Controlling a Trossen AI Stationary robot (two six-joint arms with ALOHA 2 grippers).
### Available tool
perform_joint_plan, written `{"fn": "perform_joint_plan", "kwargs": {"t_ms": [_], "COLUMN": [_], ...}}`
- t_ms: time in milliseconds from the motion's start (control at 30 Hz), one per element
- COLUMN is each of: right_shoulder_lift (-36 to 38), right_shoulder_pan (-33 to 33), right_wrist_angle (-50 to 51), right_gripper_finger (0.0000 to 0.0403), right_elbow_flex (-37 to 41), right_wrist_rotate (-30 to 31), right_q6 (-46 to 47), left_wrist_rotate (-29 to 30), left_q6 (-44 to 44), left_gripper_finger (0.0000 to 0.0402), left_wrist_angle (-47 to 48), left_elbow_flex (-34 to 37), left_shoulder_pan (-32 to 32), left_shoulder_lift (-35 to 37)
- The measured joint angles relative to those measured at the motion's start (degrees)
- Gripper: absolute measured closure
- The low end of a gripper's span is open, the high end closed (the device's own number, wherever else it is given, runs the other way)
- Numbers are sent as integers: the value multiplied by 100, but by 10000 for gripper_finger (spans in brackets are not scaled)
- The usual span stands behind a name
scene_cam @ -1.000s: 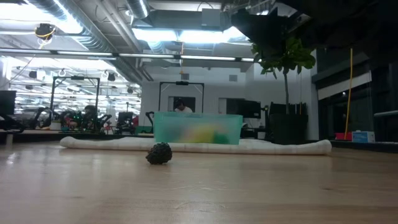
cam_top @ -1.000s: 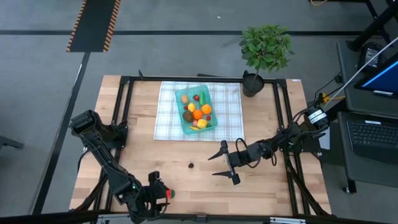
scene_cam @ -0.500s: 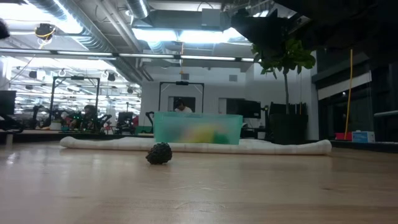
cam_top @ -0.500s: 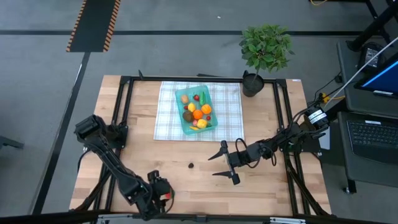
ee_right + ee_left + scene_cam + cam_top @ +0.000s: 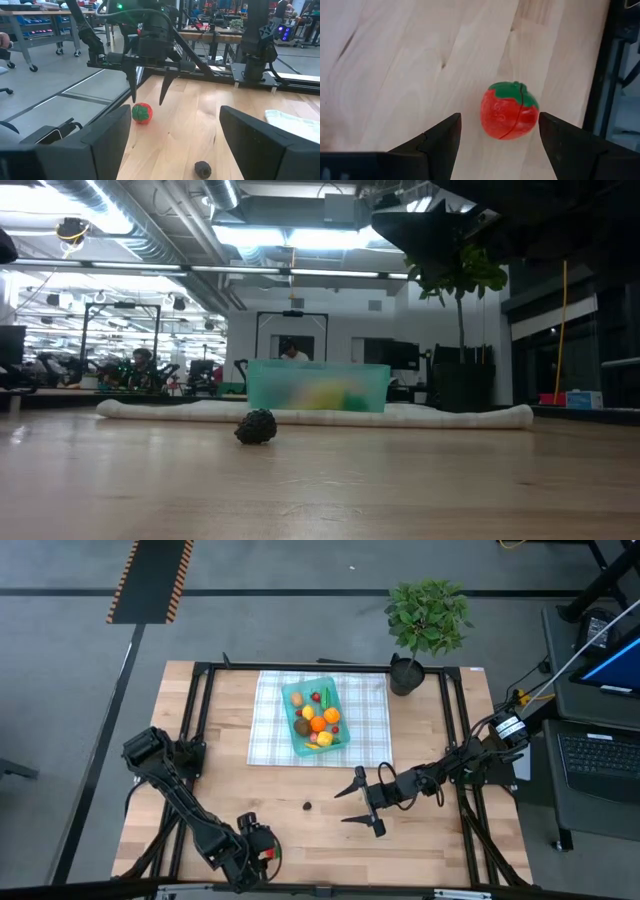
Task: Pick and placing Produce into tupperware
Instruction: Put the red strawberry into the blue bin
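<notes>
Left wrist view: glossy, rounded red strawberry (image 5: 509,111) on pale wood-grain table (image 5: 410,65), between the left tool's (image 5: 500,131) parted fingers.

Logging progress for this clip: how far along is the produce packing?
Mostly done: the tupperware on the checked cloth already holds most produce. In hand: the open left gripper hovers over a strawberry, not gripping. Left: that strawberry and the small dark fruit near the open right gripper.

One container (image 5: 316,715) holding roughly ten toy fruits is counted, with one strawberry (image 5: 509,110), one dark lump (image 5: 256,426), one cloth (image 5: 370,725), one plant (image 5: 428,617) and two grippers.
</notes>
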State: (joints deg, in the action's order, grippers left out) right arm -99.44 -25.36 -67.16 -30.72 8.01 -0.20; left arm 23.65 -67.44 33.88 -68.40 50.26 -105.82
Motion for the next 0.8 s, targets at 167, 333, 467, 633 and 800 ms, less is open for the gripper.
{"fn": "perform_joint_plan", "kwargs": {"t_ms": [167,333,467,633,800], "right_shoulder_lift": [0,0,0,0,0], "right_shoulder_pan": [0,0,0,0,0], "right_wrist_angle": [1,74,140,147,150], "right_gripper_finger": [96,96,96,96,96], "right_elbow_flex": [0,0,0,0,0], "right_wrist_rotate": [0,0,0,1,0], "right_q6": [-1,6,10,12,15], "left_wrist_rotate": [46,51,62,-11,-93], "left_q6": [2,91,200,640,804], "left_gripper_finger": [146,146,146,146,146], "left_wrist_angle": [-52,-53,-64,-249,-377], "left_elbow_flex": [0,0,0,0,0], "left_shoulder_pan": [0,0,0,-3,-81], "left_shoulder_lift": [2,2,-42,-331,-511]}}
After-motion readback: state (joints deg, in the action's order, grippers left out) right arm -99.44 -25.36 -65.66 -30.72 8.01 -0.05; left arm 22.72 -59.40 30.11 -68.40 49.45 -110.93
